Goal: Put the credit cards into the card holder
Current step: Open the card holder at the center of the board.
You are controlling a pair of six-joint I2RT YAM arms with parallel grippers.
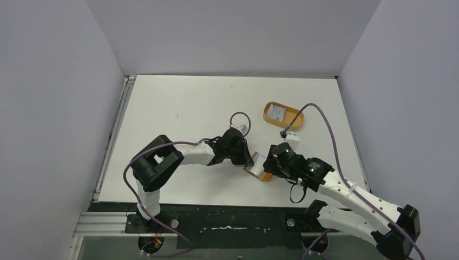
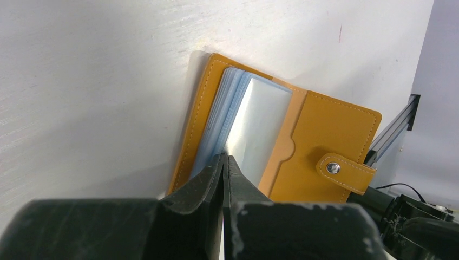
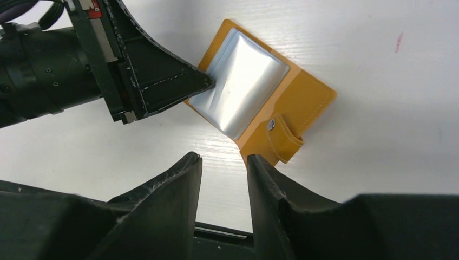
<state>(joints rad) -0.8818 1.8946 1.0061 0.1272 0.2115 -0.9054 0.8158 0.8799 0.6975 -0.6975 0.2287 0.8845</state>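
We see the card holder (image 2: 325,130) lying open on the white table (image 1: 178,108), just in front of both arms, orange-tan cover down and its stack of clear sleeves (image 3: 243,86) bulging upward. The snap tab (image 3: 284,142) juts from the cover on the side facing the right arm.

The left gripper (image 2: 223,158) comes in low at the sleeve side, its fingers pressed together with only a hairline slit between them. The tips sit right on the near edge of the sleeve stack. Whether a single leaf is caught in that slit, we cannot tell.

Across from it, the right gripper (image 3: 224,160) hovers over the table by the tab side of the card holder. Its fingers (image 3: 178,184) are parted to a moderate gap, and we see only bare table between them. One tip is just beside the cover's edge, below the tab, and we cannot make out contact.

Farther back on the table, well apart from both grippers, a pale credit card (image 1: 277,112) lies inside the orange oval tray (image 1: 295,120).
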